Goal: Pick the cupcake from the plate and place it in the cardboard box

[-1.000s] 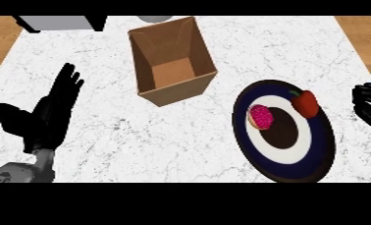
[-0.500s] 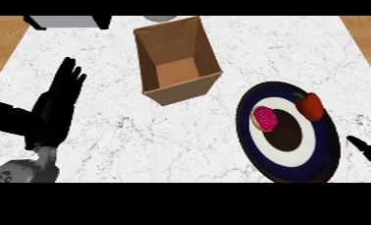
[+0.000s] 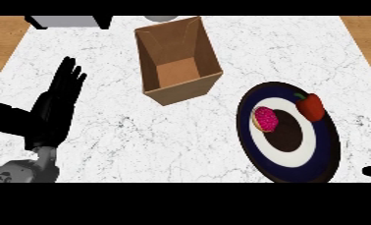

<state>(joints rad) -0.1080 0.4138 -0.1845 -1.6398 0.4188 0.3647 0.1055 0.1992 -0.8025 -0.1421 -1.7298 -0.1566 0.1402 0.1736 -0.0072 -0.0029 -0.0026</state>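
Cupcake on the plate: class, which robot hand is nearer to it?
Right. The right robot hand just shows at the right edge, level with the plate's lower part. The left robot hand rests open, far left of the cupcake.

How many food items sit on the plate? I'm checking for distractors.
2: the pink cupcake on the plate's left part, and a red pepper at its upper right rim.

Matt cardboard box [image 3: 177, 59]; white marble counter [image 3: 109, 135]; glossy plate [image 3: 250, 143].
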